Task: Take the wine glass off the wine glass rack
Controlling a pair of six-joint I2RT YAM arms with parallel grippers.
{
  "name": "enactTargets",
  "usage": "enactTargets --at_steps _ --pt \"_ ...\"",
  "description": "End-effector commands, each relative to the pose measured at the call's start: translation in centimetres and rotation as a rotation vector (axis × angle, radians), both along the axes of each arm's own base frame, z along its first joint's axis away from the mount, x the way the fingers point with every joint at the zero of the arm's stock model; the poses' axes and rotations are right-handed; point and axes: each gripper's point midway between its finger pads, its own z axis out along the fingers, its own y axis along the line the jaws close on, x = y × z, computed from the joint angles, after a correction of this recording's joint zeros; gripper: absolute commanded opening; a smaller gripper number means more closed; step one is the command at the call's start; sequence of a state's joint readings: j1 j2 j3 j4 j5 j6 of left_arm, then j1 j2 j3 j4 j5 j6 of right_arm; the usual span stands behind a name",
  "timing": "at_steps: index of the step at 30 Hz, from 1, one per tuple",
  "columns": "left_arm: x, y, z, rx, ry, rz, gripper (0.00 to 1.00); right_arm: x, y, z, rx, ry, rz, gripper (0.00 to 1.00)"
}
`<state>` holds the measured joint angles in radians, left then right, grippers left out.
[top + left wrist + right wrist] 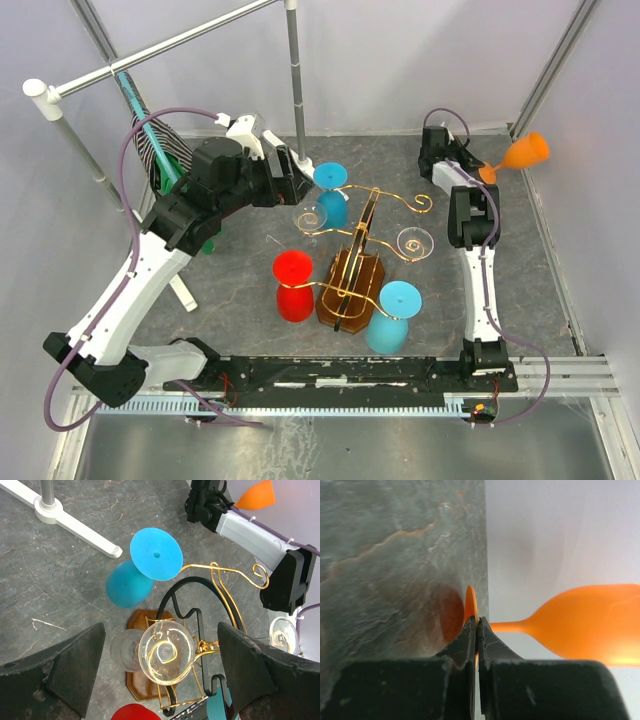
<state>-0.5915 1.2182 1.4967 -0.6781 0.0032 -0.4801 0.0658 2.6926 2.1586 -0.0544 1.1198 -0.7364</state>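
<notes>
Clearly the empty, wide-open left gripper (161, 630) hovers over the clear wine glass (166, 651) hanging foot-up on the rack (141, 619), while the right gripper (476, 630) pinches an orange glass (590, 625)

My left arm (150, 275) and right arm (483, 290): white shells, black joint housings, purple cables (124, 160) outside; fingers (60, 670) matte black, scuffed.

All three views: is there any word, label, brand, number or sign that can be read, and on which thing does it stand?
None can be read. No word, number, brand or sign shows on the wine glass rack, the orange glass, the left arm, the right arm or the table in any view.
</notes>
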Motion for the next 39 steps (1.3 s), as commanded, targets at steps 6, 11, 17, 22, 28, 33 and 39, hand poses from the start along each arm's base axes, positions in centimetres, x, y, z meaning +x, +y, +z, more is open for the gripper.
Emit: enactTargets --at_steps 6,11,17,22,28,33,39 --pt "-0.7 -0.1 3.2 -0.063 -0.082 -0.02 0.99 0.7 1.3 -2.7 0.043 0.017 0.033 0.02" --pt "-0.7 -0.1 3.1 -0.058 -0.082 -0.024 0.99 0.6 1.9 -4.4 0.03 0.053 0.039 0.26" --pt "-0.7 0.2 3.2 -0.047 -0.091 -0.013 0.99 0.5 3.5 -5.3 0.027 0.082 0.066 0.57" --pt "-0.7 0.5 3.6 -0.041 -0.1 -0.007 0.99 0.5 5.5 -5.8 0.022 0.118 0.105 0.57" --pt "-0.7 0.4 3.5 -0.044 -0.096 -0.008 0.99 0.3 7.5 -5.3 0.077 0.157 0.162 0.45" --pt "-0.8 0.4 3.7 -0.054 -0.097 -0.007 0.99 -0.2 9.9 -4.8 0.172 0.183 0.215 0.39" --pt "-0.9 0.4 3.9 -0.062 -0.095 -0.007 0.99 -0.1 14.6 -1.7 0.491 0.098 0.323 0.47"
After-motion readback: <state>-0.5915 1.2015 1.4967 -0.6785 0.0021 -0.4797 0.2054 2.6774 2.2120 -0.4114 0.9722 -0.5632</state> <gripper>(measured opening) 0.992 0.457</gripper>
